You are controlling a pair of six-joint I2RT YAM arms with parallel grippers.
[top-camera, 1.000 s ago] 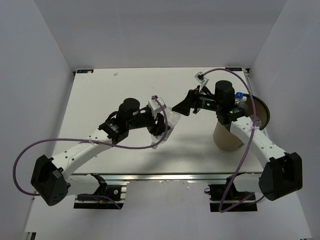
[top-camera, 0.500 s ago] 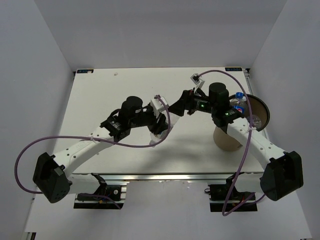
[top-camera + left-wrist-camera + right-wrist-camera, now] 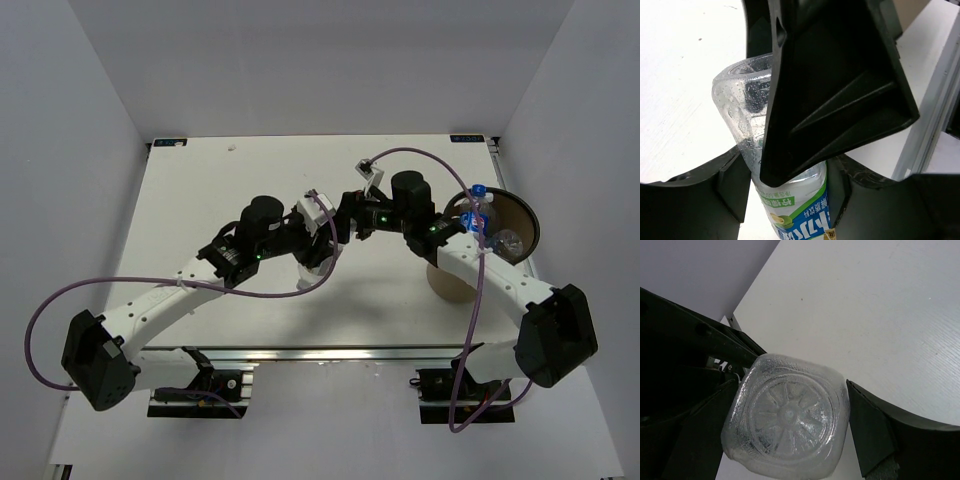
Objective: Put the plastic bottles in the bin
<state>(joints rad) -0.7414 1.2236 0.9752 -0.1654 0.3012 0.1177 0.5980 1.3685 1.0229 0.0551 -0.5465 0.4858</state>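
Observation:
My left gripper is shut on a clear plastic bottle with a blue, green and white label, held above the table's middle. In the top view only a pale bit of that bottle shows under the gripper. My right gripper is open, its jaws straddling the bottle's ribbed base, with a gap at the right finger. One black right finger covers much of the bottle in the left wrist view. The brown bin stands at the right; bottles with blue caps show inside.
The white table ends in a metal rail at the near edge. White walls stand on three sides. Purple cables loop off both arms. The right forearm crosses over the bin's near rim.
My right gripper has moved a little left, from close by the bottle to its base. My left gripper has shifted slightly, still holding the bottle.

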